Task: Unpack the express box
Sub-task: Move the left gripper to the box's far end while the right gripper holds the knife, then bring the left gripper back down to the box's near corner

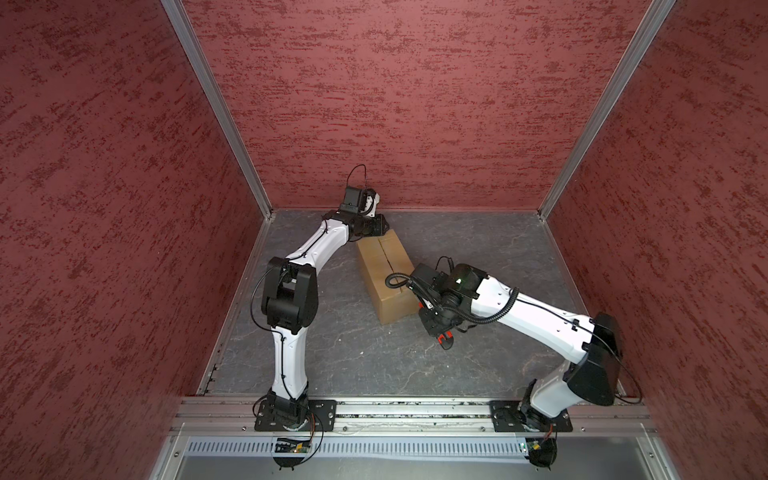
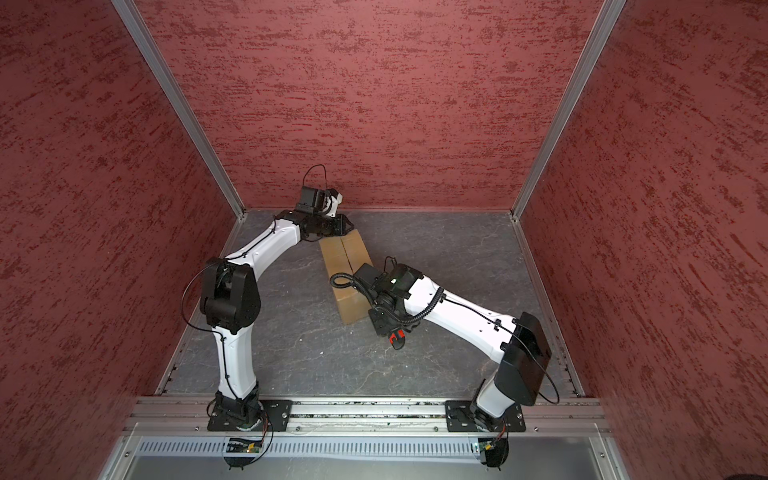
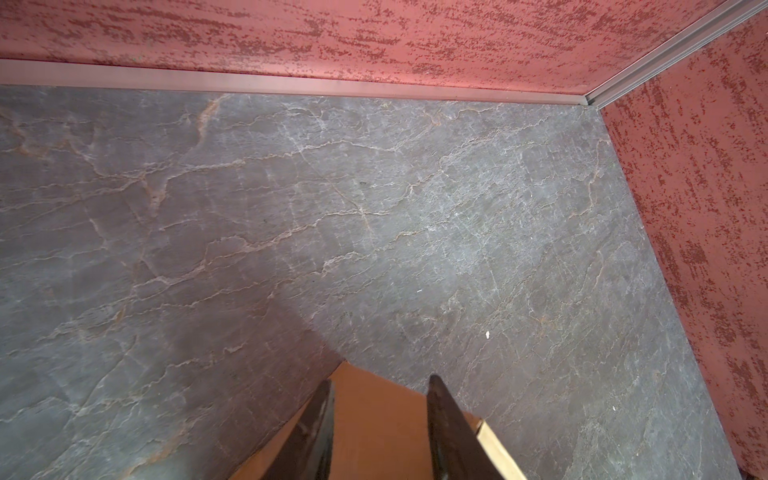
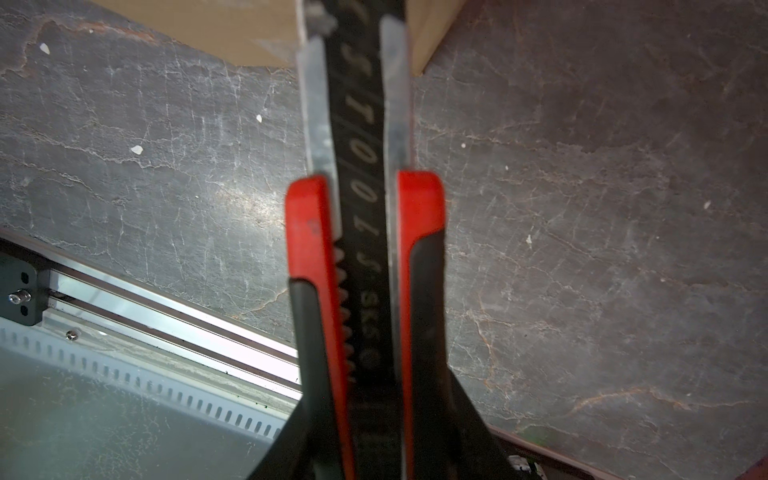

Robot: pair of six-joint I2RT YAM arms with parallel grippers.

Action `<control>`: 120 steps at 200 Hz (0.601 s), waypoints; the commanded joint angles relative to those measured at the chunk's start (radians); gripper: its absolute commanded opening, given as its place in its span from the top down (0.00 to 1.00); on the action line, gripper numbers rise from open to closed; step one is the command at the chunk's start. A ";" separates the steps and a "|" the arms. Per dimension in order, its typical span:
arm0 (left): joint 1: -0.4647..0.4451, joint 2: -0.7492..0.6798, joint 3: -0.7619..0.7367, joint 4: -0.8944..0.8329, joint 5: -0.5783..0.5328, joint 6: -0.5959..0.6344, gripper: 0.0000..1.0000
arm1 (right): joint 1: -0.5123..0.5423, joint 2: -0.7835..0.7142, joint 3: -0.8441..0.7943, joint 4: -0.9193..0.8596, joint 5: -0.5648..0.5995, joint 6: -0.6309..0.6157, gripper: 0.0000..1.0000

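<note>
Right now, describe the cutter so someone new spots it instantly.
On the grey veined table, find the brown express box near the middle. Off its near end, the right gripper has its jaws shut on a utility knife: the only red-and-black item, black segmented blade aimed at the box.

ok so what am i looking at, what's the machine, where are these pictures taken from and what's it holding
This is a robot: a left arm and a right arm, both white, bolted at the front of a grey table inside red walls. Two pictures look down from above; the other two come from a camera on each wrist. A brown cardboard box lies on the table, flaps down. The right tool is clamped on a red and black box knife, next to the box's near end. The left tool is over the far end, fingers apart, holding nothing.
</note>
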 commanded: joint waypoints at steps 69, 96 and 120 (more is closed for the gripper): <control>-0.019 -0.030 -0.054 0.006 0.034 -0.014 0.63 | -0.016 0.021 0.044 0.027 0.010 -0.016 0.96; -0.022 -0.037 -0.063 0.011 0.037 -0.017 0.63 | -0.018 0.019 0.043 0.029 0.010 -0.013 0.96; -0.027 -0.040 -0.069 0.015 0.038 -0.020 0.63 | -0.019 0.018 0.044 0.029 0.010 -0.013 0.96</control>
